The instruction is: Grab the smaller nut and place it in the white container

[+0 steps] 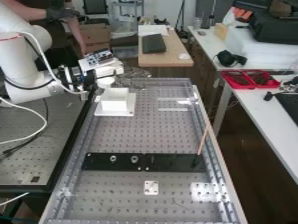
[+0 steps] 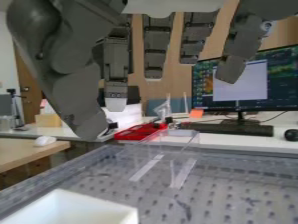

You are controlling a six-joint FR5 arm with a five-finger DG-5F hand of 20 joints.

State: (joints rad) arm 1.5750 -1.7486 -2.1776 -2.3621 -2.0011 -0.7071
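Just past the white container (image 1: 115,102), at the bench's far end, the hand (image 1: 135,75) is raised above the bench. From the wrist, the hand (image 2: 157,47) has straight, spread fingers and thumb with nothing between them. The white container (image 2: 70,209) is a square open box; its inside floor is out of sight in the high view. On the flat black bar (image 1: 173,161) stand the larger nut (image 1: 113,158) and the bearing (image 1: 134,159).
To the right of the container lies a clear plastic piece (image 1: 174,104) with white strips. A thin wooden stick (image 1: 203,141) rises at the bar's right end. A small white plate (image 1: 151,187) lies nearer; red trays (image 1: 251,79) sit on the side table.
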